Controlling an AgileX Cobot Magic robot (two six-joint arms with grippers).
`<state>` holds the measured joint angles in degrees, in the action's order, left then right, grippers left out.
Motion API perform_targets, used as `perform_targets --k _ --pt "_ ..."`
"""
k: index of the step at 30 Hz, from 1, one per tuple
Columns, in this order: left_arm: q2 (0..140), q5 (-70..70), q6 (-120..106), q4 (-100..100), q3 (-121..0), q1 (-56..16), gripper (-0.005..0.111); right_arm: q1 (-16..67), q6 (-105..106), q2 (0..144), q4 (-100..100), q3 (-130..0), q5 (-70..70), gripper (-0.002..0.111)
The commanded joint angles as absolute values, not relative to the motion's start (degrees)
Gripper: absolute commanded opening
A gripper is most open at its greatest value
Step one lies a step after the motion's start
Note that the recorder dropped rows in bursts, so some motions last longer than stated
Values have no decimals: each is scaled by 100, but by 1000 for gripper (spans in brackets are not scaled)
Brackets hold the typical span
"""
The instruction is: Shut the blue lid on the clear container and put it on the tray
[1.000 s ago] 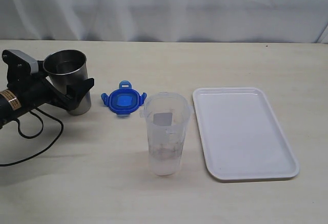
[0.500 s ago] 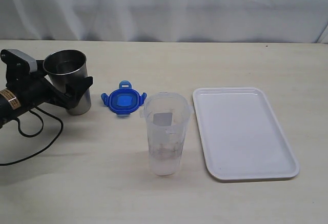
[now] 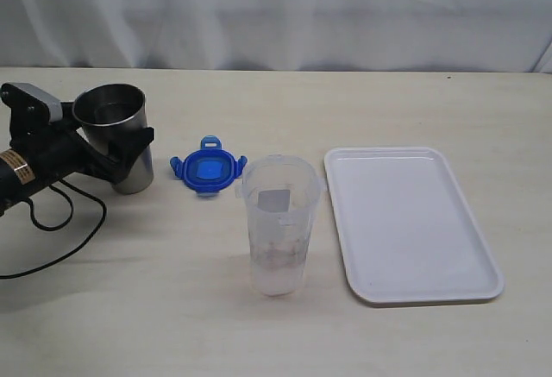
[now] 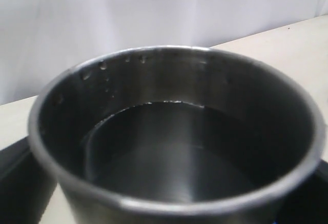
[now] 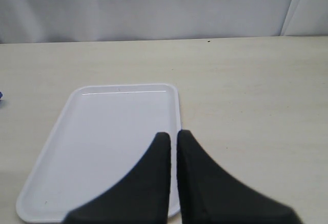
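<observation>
The blue lid (image 3: 208,172) lies flat on the table, between the steel tumbler and the clear container. The clear container (image 3: 278,226) stands upright and uncovered, just left of the white tray (image 3: 405,222), which holds nothing. My left gripper (image 3: 129,133) is at the far left, open, with its jaws straddling the grey steel tumbler (image 3: 110,111); the near finger (image 3: 141,142) lies close against the tumbler's wall. My right gripper (image 5: 173,134) is shut on nothing and hovers on the near side of the tray (image 5: 102,131); the exterior view does not show it.
The tumbler (image 4: 169,147) holds some clear liquid and fills the left wrist view. A black cable (image 3: 60,222) loops on the table below the left arm. A pale curtain closes off the back of the table.
The left gripper's near finger has drawn in toward the tumbler's wall. Lid, container, tray and tumbler have not moved.
</observation>
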<state>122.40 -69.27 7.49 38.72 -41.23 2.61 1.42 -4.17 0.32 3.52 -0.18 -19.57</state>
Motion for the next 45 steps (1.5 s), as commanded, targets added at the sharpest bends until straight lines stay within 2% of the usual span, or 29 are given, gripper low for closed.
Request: perform_targets --k 1,8,12,13,37,45 --pt "12245 -6996 776 3894 -4151 246 65 149 -433 0 344 0 -1965 5" --pt "12245 -6996 817 3924 -4151 246 39 149 -433 0 344 0 -1965 5" --pt "12245 -6996 939 4123 -4151 246 5 149 -433 0 344 0 -1965 5" --pt "12245 -6996 939 4135 -4151 246 0 149 -433 0 344 0 -1965 5" --pt "11262 -6996 1719 4441 -4141 246 0 149 -433 0 344 0 -1965 5" --pt "10667 -6996 1653 4282 -4141 -245 0 149 -433 0 344 0 -1965 5"
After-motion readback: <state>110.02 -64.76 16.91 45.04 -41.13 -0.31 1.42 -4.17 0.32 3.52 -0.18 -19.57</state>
